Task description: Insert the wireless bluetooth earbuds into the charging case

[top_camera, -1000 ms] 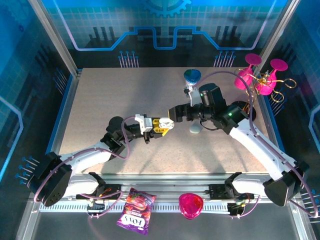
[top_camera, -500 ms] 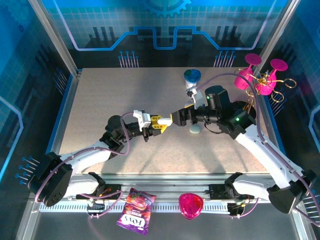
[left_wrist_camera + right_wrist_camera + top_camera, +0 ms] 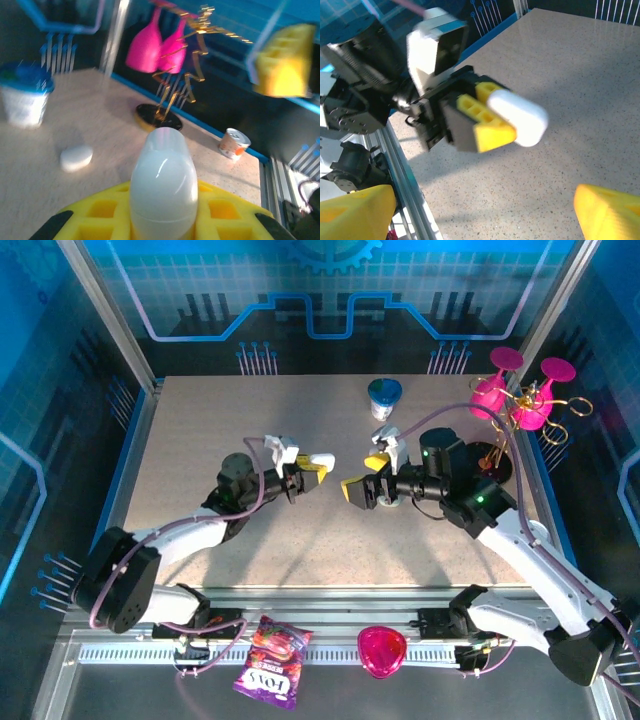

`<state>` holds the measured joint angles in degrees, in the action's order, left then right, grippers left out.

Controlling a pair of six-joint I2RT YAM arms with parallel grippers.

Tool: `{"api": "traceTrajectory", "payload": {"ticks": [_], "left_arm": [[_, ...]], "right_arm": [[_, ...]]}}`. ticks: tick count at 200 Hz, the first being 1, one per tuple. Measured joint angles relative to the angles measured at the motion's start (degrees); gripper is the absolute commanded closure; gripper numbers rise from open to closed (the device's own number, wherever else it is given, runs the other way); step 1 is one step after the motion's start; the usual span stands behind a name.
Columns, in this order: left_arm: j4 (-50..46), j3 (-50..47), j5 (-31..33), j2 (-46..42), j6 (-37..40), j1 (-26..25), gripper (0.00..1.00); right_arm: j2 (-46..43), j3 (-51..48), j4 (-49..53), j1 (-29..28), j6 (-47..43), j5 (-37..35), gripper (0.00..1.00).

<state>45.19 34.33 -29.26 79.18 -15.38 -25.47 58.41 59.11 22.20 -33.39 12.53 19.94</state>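
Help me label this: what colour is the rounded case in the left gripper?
White; the case shows best in the left wrist view.

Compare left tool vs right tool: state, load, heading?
1. The left tool is shut; the right tool stands wide open.
2. The left tool grips a white case that sticks out past its tips; the right tool holds nothing.
3. The left tool points toward the right arm's side; the right tool points back at it.

Shared: both are yellow-fingered, tip to tip over the table, not touching.
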Motion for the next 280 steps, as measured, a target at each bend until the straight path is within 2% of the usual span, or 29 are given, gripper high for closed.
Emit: {"api": "traceTrajectory", "payload": {"ticks": [69,121,138,161,172,190,214,247,280], "left_arm": [[-19.2,8.7,5.5,13.6,-14.3,5.2,0.81],[-32.8,15.6,5.5,22.5,-16.3,5.5,0.73],[-34.8,16.7,5.4,24.3,-16.5,5.5,0.64],[-37.0,16.8,5.2,24.9,-16.5,5.5,0.42],[-37.6,16.8,5.3,24.9,-17.3,5.5,0.32],[-37.9,16.7,5.7,24.0,-17.1,5.5,0.21],[-39.0,15.1,9.4,19.0,-16.2,5.5,0.05],[-38.7,12.0,18.4,8.8,-14.1,5.5,0.01],[-33.1,4.6,30.7,-0.5,-7.8,5.5,0.01]], "right_arm": [[-0.1,-4.7,-1.4,-0.1,-1.0,-3.2,0.04],[-0.1,-5.9,-1.7,-0.1,-1.1,-4.3,0.03],[-0.1,-5.9,-1.7,-0.1,-1.2,-4.3,0.03],[-0.1,-5.9,-1.7,-0.1,-1.5,-4.4,0.03],[-0.2,-6.0,-1.7,-0.1,-1.7,-4.5,0.03],[-0.5,-6.3,-1.7,-0.1,-1.7,-5.2,0.02],[-0.9,-6.8,-2.1,0.0,-1.7,-7.6,0.00],[-4.1,-10.6,-6.3,1.3,-0.8,-12.2,0.00],[-7.7,-17.7,-12.0,7.1,0.0,-17.4,0.00]]}}
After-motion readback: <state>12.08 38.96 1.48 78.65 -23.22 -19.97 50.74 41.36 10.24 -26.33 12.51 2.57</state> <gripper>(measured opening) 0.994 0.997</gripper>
